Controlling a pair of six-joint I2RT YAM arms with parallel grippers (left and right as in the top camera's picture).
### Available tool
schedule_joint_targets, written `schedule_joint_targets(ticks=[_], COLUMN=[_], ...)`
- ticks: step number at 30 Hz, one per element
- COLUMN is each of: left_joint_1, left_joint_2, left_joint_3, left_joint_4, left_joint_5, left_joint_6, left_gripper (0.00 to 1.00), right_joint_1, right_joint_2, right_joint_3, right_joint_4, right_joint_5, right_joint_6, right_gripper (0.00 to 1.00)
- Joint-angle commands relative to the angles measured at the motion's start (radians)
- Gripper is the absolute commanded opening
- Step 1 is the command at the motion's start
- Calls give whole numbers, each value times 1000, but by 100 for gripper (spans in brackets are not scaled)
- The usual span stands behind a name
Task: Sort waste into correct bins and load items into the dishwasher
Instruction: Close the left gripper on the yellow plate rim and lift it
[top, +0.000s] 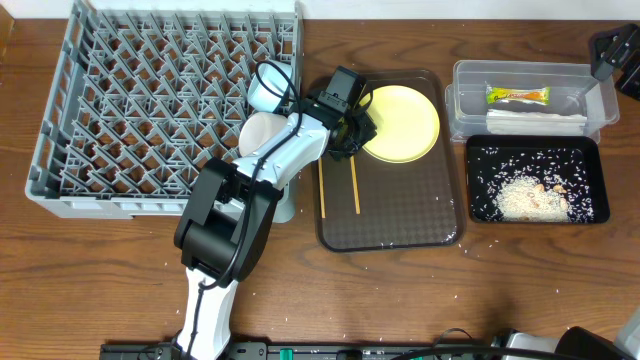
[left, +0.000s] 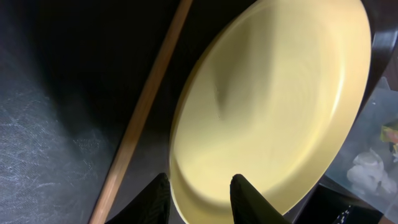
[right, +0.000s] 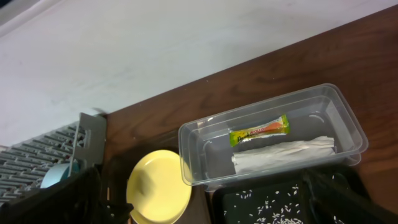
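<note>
The yellow plate (top: 402, 122) is seen lying on the brown serving tray (top: 400, 215), with two chopsticks (top: 355, 186) laid beside it. Its left rim is straddled by the left hand (left: 200, 180), whose fingers are parted on either side and not closed on it. The right hand (right: 202, 186) is held spread wide and empty near the clear tub (right: 348, 127), in which the snack wrapper (right: 259, 130) and folded paper (right: 283, 154) are contained.

One plate (top: 400, 122), two chopsticks (top: 355, 185), two bowls (top: 266, 86) — one wrapper (top: 517, 95), one paper (top: 535, 120), two bins (top: 460, 100).
</note>
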Motion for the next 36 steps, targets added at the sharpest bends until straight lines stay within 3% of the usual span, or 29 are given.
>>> schedule_joint_targets(ticks=[1,14,27,30,36], left_joint_1=[0,-21,-47,-46,-32], left_joint_2=[25,29,100,100,94], left_joint_3=[-9,-59,-59,-59,-58], left_joint_4=[2,6,45,47,51], left_joint_5=[-32,-139,-140,-140,-111], left_joint_6=[-15,-11,-11,-11,-11], left_gripper=[34,34,33,10,7], right_joint_1=[-10,-10,-10,-10,-10], right_joint_2=[2,2,2,2,2], right_joint_3=[1,1,1,1,1], right_joint_4=[-2,-2,-2,-2,-2], right_joint_5=[-7,-7,-7,-7,-7], right_joint_6=[10,10,10,10,10], right_gripper=[99,99,99,99,99])
